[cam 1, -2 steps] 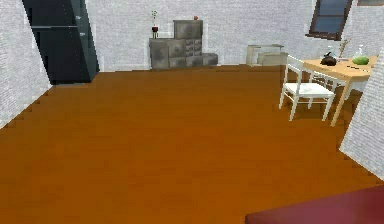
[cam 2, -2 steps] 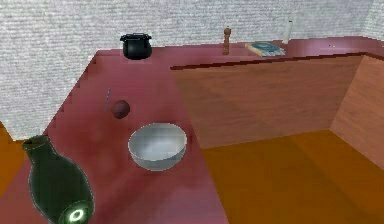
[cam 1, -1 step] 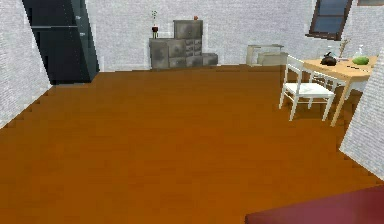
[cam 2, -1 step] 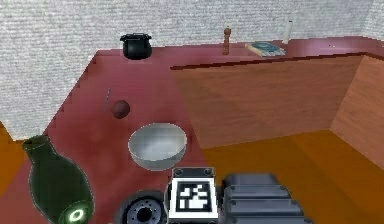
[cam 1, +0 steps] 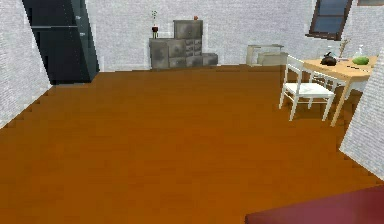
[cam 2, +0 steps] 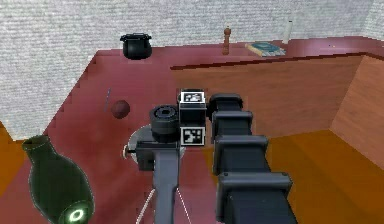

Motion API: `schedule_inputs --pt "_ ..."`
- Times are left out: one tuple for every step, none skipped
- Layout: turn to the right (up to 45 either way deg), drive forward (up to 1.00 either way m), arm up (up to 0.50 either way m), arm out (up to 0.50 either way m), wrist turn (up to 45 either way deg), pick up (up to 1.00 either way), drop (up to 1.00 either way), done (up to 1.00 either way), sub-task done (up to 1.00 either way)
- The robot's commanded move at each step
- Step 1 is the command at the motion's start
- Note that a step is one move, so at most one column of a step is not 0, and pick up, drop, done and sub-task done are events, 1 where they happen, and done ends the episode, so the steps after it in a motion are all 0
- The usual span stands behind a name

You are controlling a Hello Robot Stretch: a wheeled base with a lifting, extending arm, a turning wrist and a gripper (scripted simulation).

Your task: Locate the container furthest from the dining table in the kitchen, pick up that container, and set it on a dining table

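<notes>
I'm seeing pot [cam 2: 136, 45] sitting well beyond pincer [cam 2: 160, 138], slightly left in arm side view; can't tell if pincer's holding anything.

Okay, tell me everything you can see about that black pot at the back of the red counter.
The black pot is squat and round-bellied, with a flared rim and a small handle sticking out at each side. It is evenly black and looks like dull metal. It stands upright on the dark red countertop, at the far edge close to the white wall. Only the counter touches it. Its inside cannot be seen.
</notes>
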Motion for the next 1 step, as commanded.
schedule_inputs --pt "0.0 0.0 0.0 0.0 45.0 0.0 0.0 0.0 0.0"
